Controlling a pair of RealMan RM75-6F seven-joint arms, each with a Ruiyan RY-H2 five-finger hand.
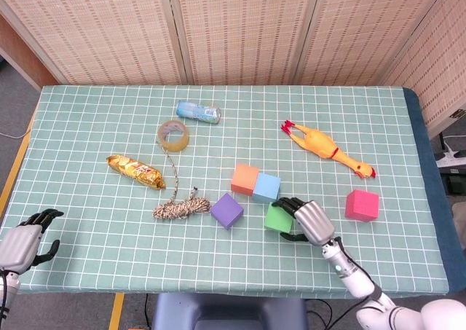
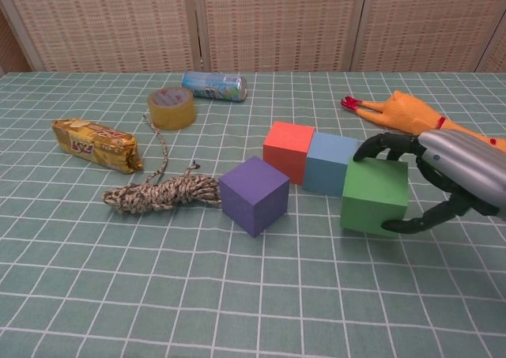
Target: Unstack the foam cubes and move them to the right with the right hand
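One cube in play: fingers (image 2: 385,145) of right hand (image 2: 451,176) wrapped round green cube (image 2: 375,196), thumb low on its side, cube beside blue cube (image 2: 328,163). Keep squeeze light, foam squishes. Carry toward pink cube (image 1: 362,205), set flat on counter (image 1: 87,148). Left hand (image 1: 22,242) idle, fingers loosely curled, holding nothing.

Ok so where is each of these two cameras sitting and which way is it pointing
Head view: sits high above the near table edge and looks steeply down over the whole table; shows the left hand at the lower left and the right hand with its forearm.
Chest view: sits lower, well above table height, and looks across toward the wicker screens; shows only the right hand.
Shared: the right hand gripping the green cube, plus the purple cube.
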